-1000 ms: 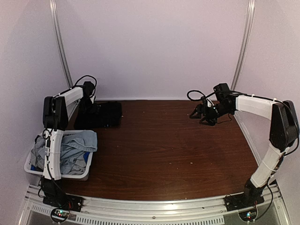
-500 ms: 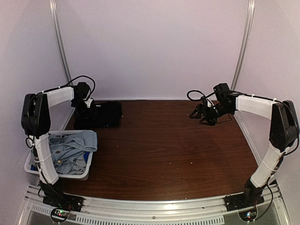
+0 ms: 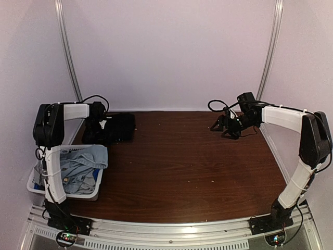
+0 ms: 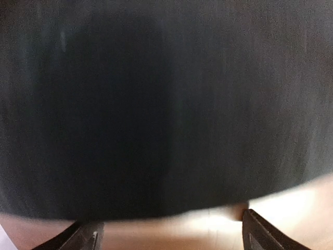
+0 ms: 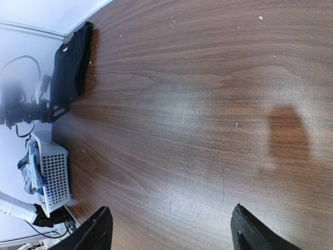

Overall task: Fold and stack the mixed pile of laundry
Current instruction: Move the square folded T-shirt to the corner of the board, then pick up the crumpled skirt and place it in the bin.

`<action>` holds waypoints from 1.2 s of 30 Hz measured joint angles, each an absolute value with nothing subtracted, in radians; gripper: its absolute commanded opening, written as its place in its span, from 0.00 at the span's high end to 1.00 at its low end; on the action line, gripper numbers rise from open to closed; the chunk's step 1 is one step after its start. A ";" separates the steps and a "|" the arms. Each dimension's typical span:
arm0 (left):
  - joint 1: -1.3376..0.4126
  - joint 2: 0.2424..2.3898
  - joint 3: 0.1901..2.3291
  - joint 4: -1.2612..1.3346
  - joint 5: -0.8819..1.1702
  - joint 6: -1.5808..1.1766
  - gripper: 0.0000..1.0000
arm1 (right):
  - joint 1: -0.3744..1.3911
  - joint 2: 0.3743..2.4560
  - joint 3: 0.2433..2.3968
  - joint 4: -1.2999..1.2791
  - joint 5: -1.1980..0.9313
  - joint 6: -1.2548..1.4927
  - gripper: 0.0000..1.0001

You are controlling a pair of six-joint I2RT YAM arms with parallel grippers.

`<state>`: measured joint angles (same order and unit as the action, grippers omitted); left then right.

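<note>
Over black shirt (image 4: 166,104), left pincer (image 4: 169,230) spread wide, right pincer (image 5: 171,229) parted

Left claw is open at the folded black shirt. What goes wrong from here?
1. Left claw sits low at the edge of the black shirt. Closing or dragging there may rumple the fold or shove it toward the back wall.
2. Denim piece drapes over the rim of the basket. Pulling it out may tip or drag the basket.

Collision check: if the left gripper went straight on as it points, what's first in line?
The black garment: it fills the view ahead of the open left gripper. Gap probably small; depth unclear.
</note>
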<state>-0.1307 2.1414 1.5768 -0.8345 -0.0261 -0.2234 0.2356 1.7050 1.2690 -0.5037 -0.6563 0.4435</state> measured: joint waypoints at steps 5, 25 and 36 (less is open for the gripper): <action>-0.130 2.248 1.741 -0.821 -0.037 -0.243 0.05 | 0.235 1.705 1.269 -0.505 -0.656 0.444 0.21; -0.130 1.908 1.777 -0.973 -0.129 -0.215 0.02 | 0.235 1.703 1.295 -0.527 -0.658 0.433 0.20; -0.131 1.107 1.188 -1.184 -0.083 -0.340 0.02 | 0.253 1.704 1.352 -0.524 -0.686 0.440 0.20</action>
<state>-0.1310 1.1069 1.1877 -1.1839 -0.0834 -0.3401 0.2531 1.7039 1.3518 -0.5243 -0.6857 0.4404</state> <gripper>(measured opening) 0.977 0.803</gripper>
